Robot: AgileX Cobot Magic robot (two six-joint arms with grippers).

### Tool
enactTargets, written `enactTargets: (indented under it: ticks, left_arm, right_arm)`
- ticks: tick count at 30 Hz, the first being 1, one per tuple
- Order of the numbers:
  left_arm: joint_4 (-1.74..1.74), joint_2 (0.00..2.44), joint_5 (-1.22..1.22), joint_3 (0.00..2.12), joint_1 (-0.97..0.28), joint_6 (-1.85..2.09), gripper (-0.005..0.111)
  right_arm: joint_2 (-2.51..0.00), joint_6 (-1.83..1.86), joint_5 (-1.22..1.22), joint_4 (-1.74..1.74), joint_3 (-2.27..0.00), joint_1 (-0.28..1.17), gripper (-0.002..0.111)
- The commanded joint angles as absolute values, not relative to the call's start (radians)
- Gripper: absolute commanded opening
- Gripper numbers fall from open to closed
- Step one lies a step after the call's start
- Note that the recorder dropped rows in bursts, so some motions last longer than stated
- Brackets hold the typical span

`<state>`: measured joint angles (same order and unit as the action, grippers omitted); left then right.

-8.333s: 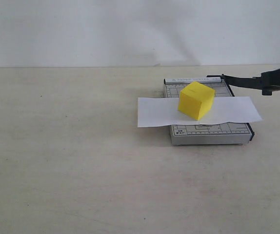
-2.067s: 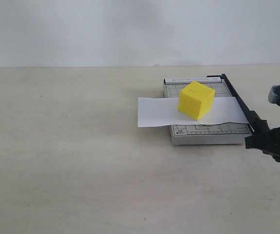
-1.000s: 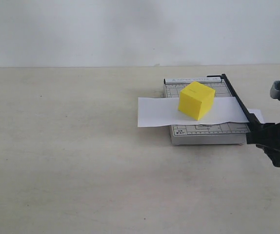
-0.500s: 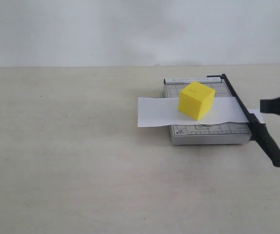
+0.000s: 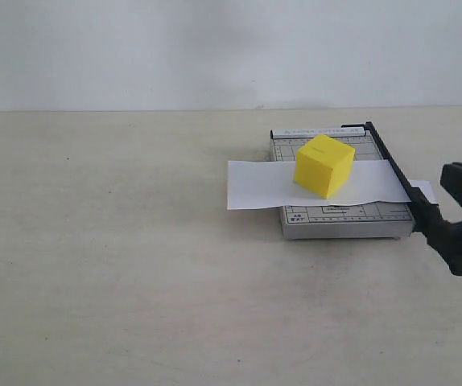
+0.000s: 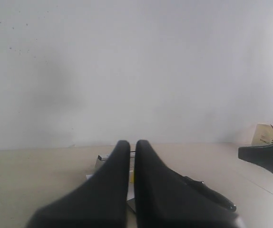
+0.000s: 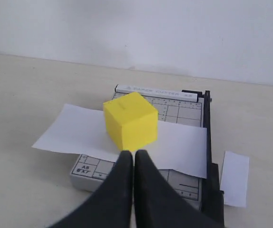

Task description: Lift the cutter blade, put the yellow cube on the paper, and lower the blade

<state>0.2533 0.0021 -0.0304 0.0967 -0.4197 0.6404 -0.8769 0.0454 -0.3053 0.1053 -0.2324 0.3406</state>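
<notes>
- The yellow cube (image 5: 324, 166) sat on the paper (image 5: 255, 185); the cutter blade (image 5: 413, 195) lay lowered (small paper strip (image 5: 425, 190) beside it).
- The right gripper (image 7: 133, 153) was pressed together, seemingly empty; the left gripper (image 6: 132, 143) likewise.

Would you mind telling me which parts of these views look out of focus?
Left wrist view: the left gripper is soft, close to the lens. Right wrist view: the right gripper is blurred, the yellow cube sharp. Exterior view: evenly sharp.
</notes>
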Motion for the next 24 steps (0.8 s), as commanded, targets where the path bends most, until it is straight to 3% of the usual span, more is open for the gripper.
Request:
enactTargets:
  ticks: [1,24]
  left_arm:
    - [0.262,0.0,-0.029,0.09,-0.418,0.648,0.004]
    - [0.262,0.0,-0.029,0.09,-0.418,0.648,0.004]
  right_arm:
    - [-0.774,0.051,-0.397,0.129,-0.176,0.351,0.001]
    - [-0.577,0.056,-0.376,0.132,-0.176,0.347,0.001]
